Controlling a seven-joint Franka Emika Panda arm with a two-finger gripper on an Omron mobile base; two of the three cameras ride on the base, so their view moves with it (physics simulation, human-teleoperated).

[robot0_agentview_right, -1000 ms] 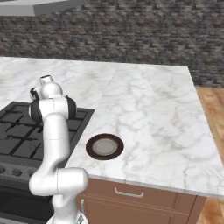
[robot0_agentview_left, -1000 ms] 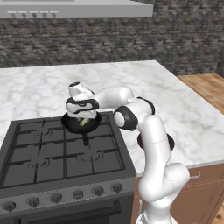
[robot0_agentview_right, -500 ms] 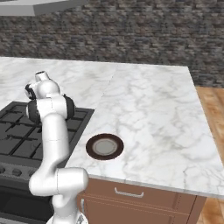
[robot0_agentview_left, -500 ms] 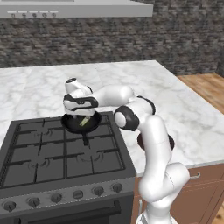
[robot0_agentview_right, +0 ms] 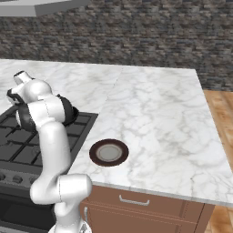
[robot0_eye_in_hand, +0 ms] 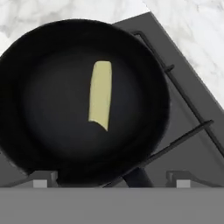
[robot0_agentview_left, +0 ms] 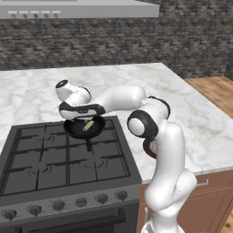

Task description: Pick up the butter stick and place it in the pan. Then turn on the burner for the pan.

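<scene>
The pale yellow-green butter stick (robot0_eye_in_hand: 100, 95) lies flat inside the black pan (robot0_eye_in_hand: 52, 131), a little off its middle. The pan (robot0_agentview_left: 80, 130) sits on the rear right burner of the cooktop, its short handle (robot0_agentview_left: 89, 146) pointing toward the stove front; the pan covers the burner ring. My gripper (robot0_agentview_left: 81, 115) hangs just above the pan, apart from the butter stick (robot0_agentview_left: 88, 126). It is open, with nothing between its fingers. In the hand view the fingertips (robot0_eye_in_hand: 42, 179) stand wide apart at the bottom, on either side of the handle.
Black grate bars (robot0_eye_in_hand: 189, 110) run beside the pan. A row of knobs (robot0_agentview_left: 82, 201) lines the stove front. A brown-rimmed plate (robot0_agentview_right: 108, 152) rests on the marble counter (robot0_agentview_right: 154, 113) right of the stove. A range hood (robot0_agentview_left: 82, 9) hangs overhead.
The jaws have spread from nearly shut to wide open, letting go of the butter stick, which now lies in the pan. The hand has drifted slightly left.
</scene>
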